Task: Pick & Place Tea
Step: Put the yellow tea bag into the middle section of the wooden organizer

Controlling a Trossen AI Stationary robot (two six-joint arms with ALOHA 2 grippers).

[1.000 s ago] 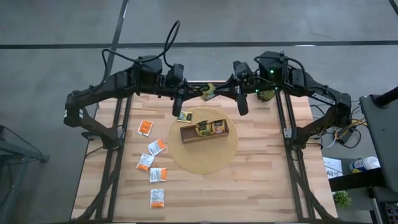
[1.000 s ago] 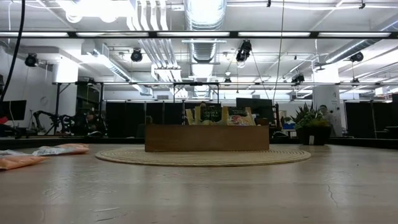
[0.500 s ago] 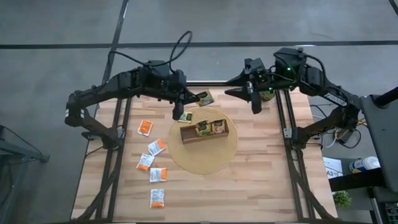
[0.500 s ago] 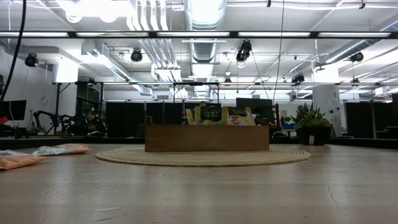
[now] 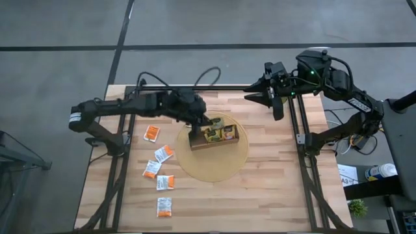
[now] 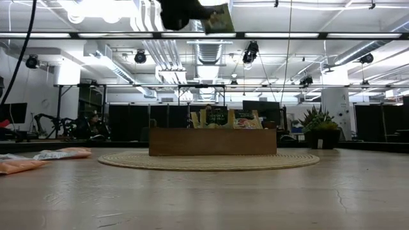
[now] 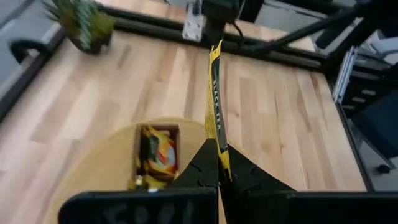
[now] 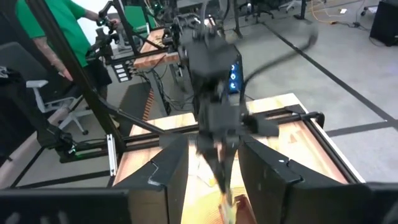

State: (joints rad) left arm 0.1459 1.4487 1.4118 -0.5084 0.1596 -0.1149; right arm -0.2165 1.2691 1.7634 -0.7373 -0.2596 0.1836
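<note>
One camera hangs high above me and looks straight down on the whole table [image 5: 273,188], my two arms and the tray [image 5: 214,140]. Another sits at table-top height, facing level across the wood into the room behind; it shares that tray [image 6: 212,141] on its round mat [image 6: 208,161]. My left wrist camera looks close past my own jaws onto the same tray [image 7: 157,155] (a sachet [image 7: 217,106] edge-on before it). My right wrist camera faces my other arm, blurred, probably from well apart.
</note>
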